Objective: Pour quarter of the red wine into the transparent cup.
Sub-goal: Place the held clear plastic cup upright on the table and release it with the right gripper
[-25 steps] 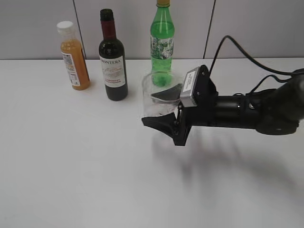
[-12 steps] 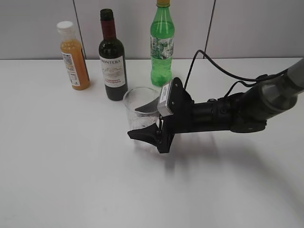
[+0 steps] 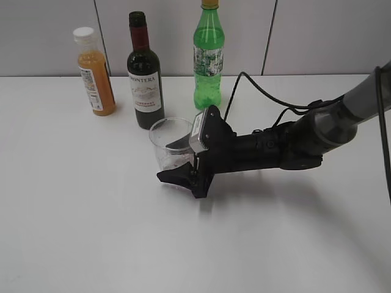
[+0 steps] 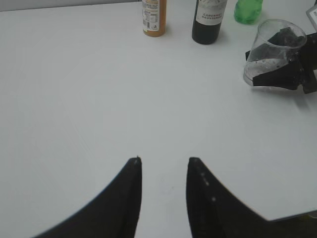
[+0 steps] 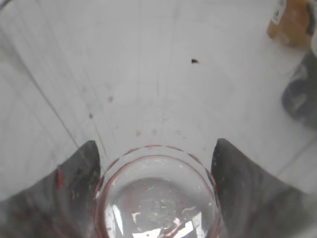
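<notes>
The red wine bottle [image 3: 145, 91] stands upright at the back, with a maroon neck and a white label; it also shows in the left wrist view [image 4: 208, 20]. My right gripper [image 3: 165, 162] is shut on the transparent cup [image 3: 166, 135], one finger on each side, holding it upright at or just above the table in front of the bottle. The right wrist view looks down through the cup [image 5: 157, 198], with a reddish ring at its base between the fingers [image 5: 156, 146]. My left gripper [image 4: 163, 161] is open and empty over bare table, far from the cup [image 4: 272, 49].
An orange juice bottle [image 3: 96, 76] stands left of the wine. A green soda bottle [image 3: 209, 61] stands to its right, behind my right arm. The arm's black cable [image 3: 269, 97] loops over the table at the right. The table [image 3: 91, 232] is white.
My right gripper has carried the cup to the left and downward, from the raised spot in front of the green bottle to table level in front of the wine bottle.
</notes>
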`<state>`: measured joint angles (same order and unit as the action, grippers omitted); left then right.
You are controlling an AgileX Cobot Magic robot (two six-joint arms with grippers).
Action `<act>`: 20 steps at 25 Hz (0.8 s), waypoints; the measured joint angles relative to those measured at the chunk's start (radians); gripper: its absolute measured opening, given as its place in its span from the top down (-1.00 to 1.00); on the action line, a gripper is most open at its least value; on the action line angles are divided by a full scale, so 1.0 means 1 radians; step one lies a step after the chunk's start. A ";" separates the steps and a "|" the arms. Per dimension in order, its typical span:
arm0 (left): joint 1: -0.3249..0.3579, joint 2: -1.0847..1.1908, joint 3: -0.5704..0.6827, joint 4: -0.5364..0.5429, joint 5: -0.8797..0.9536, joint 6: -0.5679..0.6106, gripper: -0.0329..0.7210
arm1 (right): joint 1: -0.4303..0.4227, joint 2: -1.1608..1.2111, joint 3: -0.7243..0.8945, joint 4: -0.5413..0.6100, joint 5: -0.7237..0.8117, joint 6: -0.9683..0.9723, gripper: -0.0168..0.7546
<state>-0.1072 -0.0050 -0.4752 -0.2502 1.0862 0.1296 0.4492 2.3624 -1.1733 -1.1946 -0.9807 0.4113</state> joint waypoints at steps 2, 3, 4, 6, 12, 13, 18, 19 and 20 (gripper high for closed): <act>0.000 0.000 0.000 0.000 0.000 0.000 0.27 | 0.000 0.013 -0.004 -0.014 0.000 0.000 -0.47; 0.000 0.000 0.000 0.000 0.000 0.000 0.27 | 0.000 0.018 -0.005 -0.026 0.000 -0.001 -0.47; 0.000 0.000 0.000 0.000 0.000 0.000 0.27 | 0.000 0.024 -0.005 -0.038 0.000 -0.002 -0.47; 0.000 0.000 0.000 -0.001 0.000 0.000 0.27 | 0.000 0.028 -0.014 -0.051 -0.002 -0.003 -0.47; 0.000 0.000 0.000 -0.001 0.000 0.000 0.27 | 0.000 0.028 -0.018 -0.057 0.002 -0.002 -0.49; 0.000 0.000 0.000 -0.001 0.000 0.000 0.27 | 0.000 0.028 -0.018 -0.057 0.002 0.000 -0.52; 0.000 0.000 0.000 -0.001 0.000 0.000 0.27 | -0.001 0.028 -0.020 -0.081 0.002 0.008 -0.64; 0.000 0.000 0.000 -0.001 0.000 0.000 0.27 | -0.004 0.028 -0.020 -0.090 0.002 0.014 -0.64; 0.000 0.000 0.000 -0.001 0.000 0.000 0.27 | -0.006 0.028 -0.020 -0.097 0.001 0.021 -0.64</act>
<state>-0.1072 -0.0050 -0.4752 -0.2510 1.0862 0.1296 0.4433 2.3904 -1.1930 -1.2917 -0.9796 0.4319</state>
